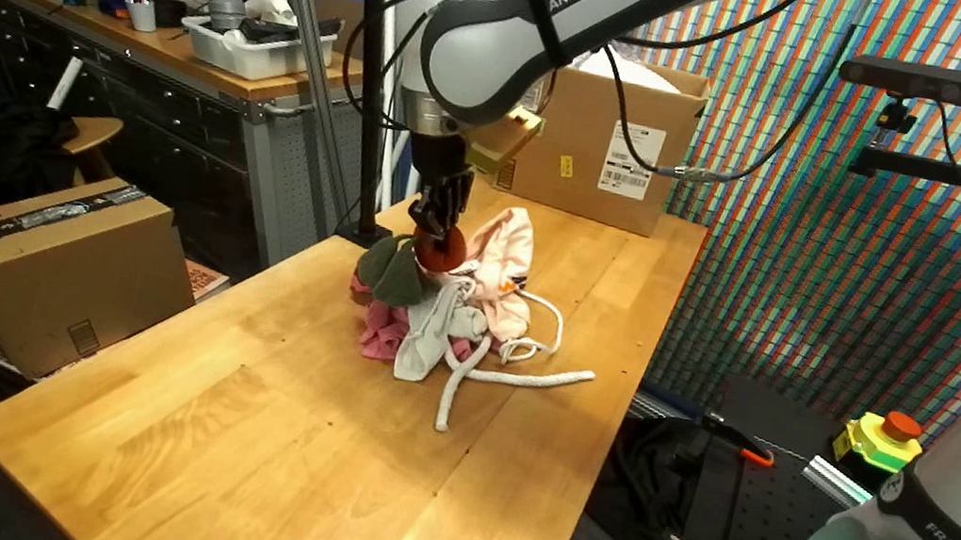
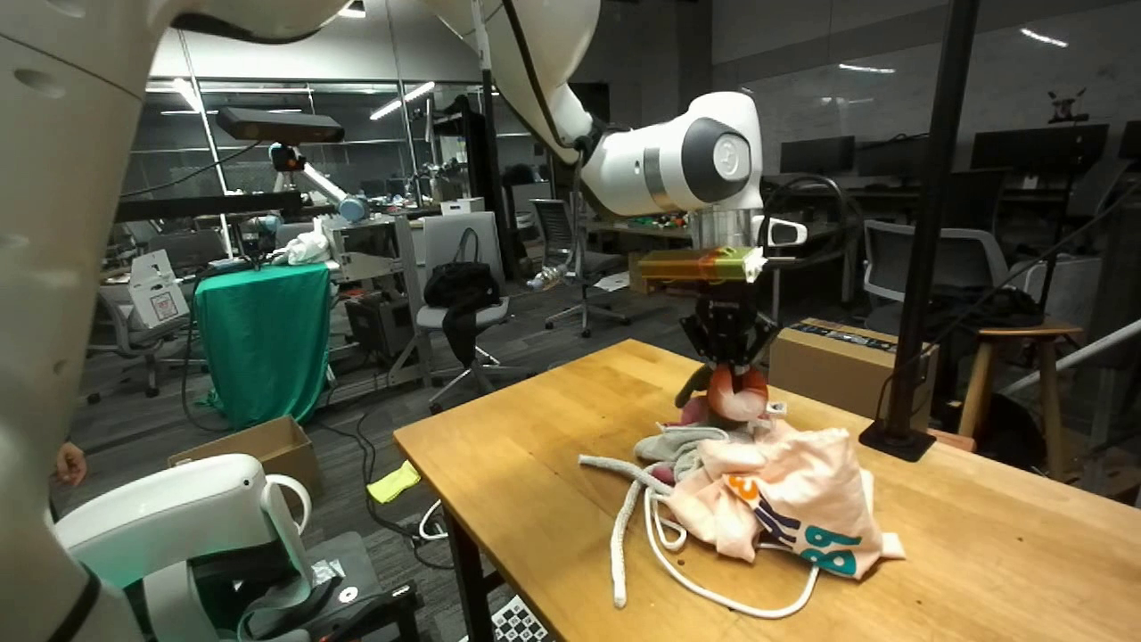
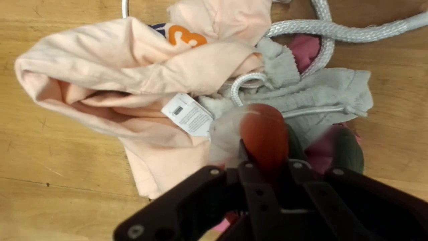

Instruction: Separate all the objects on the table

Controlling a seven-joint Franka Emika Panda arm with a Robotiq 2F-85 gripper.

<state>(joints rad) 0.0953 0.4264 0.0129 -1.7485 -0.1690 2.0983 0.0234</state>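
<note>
In an exterior view all the task's stuff sits in one heap on the counter (image 1: 265,438), w/ a cardboard box (image 1: 586,171) beyond it at 1 o'clock. Red ball (image 1: 449,260) is at the top of the heap; the gripper (image 2: 735,366) is pinching it, jaws in on both sides. Can't tell if its underside touches cloth. In wrist view the ball's long axis runs approx. 12–6, rounded end twd 12. In an exterior view green leaves (image 1: 398,284) hang just beside it, btwn 7 & 8 o'clock. Peach cloth (image 1: 505,250) there lies at 3 o'clock of the ball, long axis abt 12–6; grey cloth (image 1: 424,343) runs 1–7, loose end at 7; pink cloth (image 1: 383,335) pokes out from underneath, also twd 7. White rope (image 1: 540,380) crosses itself, one end pointing to 3, the other just past 6. In an exterior view the white cord (image 2: 774,613) bows out at the heap's 6 o'clock. Arm (image 1: 483,61) comes in from 2 o'clock, bends, then drops so the gripper points nearly straight down, approx. 6, over the heap's 11 o'clock side.
</note>
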